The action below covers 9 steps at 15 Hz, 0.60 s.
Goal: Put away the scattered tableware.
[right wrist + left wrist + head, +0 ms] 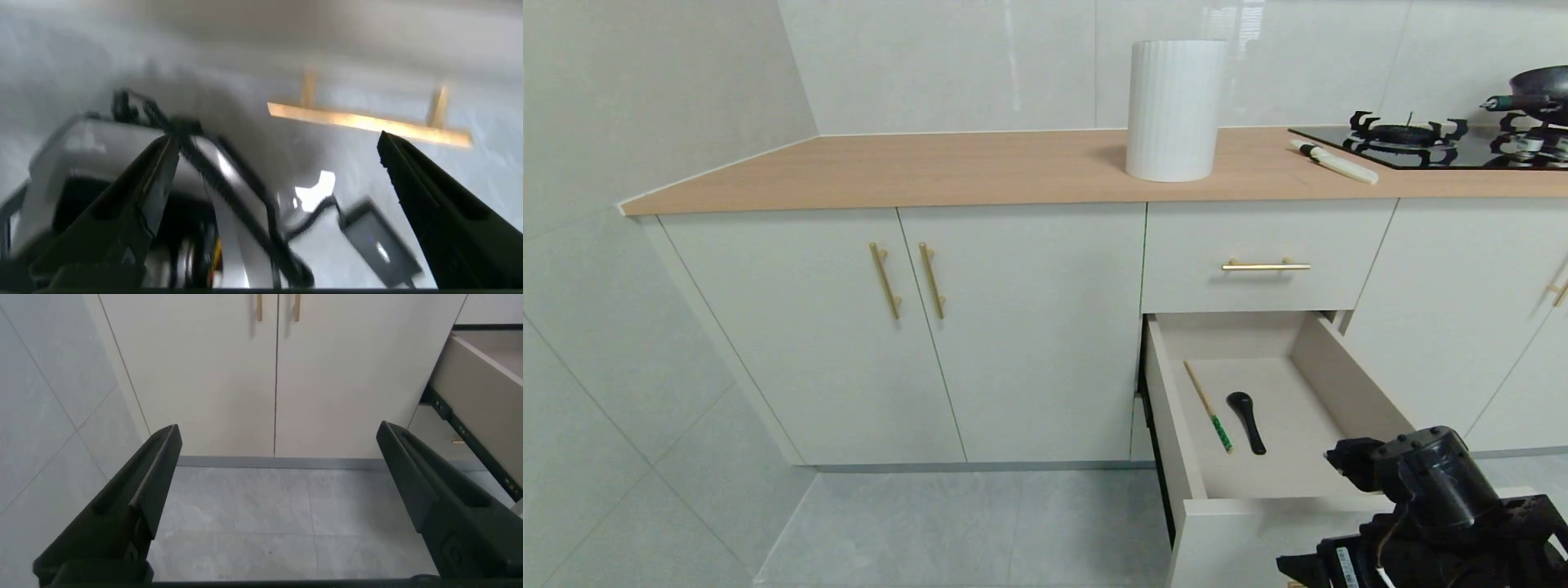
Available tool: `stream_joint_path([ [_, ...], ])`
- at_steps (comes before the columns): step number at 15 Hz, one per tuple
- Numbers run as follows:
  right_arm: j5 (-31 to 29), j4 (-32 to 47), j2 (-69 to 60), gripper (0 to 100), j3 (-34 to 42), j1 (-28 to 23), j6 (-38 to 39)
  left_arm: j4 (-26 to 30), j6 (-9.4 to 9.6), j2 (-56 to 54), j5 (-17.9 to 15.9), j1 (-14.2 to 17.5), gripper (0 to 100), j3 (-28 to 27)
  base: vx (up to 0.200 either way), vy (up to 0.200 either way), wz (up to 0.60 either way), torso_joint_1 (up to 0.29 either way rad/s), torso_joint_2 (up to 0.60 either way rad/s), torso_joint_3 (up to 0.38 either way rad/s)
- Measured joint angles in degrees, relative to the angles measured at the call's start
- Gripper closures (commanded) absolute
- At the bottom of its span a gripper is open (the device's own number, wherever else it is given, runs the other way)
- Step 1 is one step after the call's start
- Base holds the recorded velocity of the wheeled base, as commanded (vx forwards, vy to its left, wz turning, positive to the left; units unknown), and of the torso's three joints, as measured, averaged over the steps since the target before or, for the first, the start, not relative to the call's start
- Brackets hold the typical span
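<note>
The lower drawer stands pulled out. On its floor lie a wooden chopstick with a green end and a black spoon, side by side. A white-handled utensil lies on the wooden counter beside the stove. My right arm is low, at the drawer's front right corner. My right gripper is open and holds nothing, facing a gold bar handle. My left gripper is open and holds nothing, low above the floor in front of the double cabinet doors, with the drawer's side off to one edge.
A tall white ribbed canister stands on the counter. At the far right is a gas hob with a dark pan. The upper drawer and the double doors are shut. Grey tiled floor lies open to the left.
</note>
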Motion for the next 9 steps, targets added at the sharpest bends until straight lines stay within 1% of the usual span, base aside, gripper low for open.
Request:
stream_joint_path([
  [1,-0.52,-2.99,1.35,0,0.0,-0.11,0.0,0.0,0.0,0.0,0.0,0.0,0,-0.02,0.0,0.0,0.0,0.0,0.0,0.0],
  [3,-1.32,-6.55,3.88,0,0.0,-0.91,-0.33,0.02,0.0,0.0,0.02,0.0,0,0.0,0.0,0.0,0.0,0.0,0.0,0.0],
  [6,-1.63,-12.42,7.11,0,-0.91,-3.91,-2.82,0.0,0.02,0.0,0.0,0.0,0,0.0,0.0,0.0,0.0,0.0,0.0,0.0],
  [9,-1.15,-16.18,9.2,0,-2.43,-8.35,-9.41,0.0,0.02,0.0,0.02,-0.01,0,0.0,0.0,0.0,0.0,0.0,0.0,0.0],
])
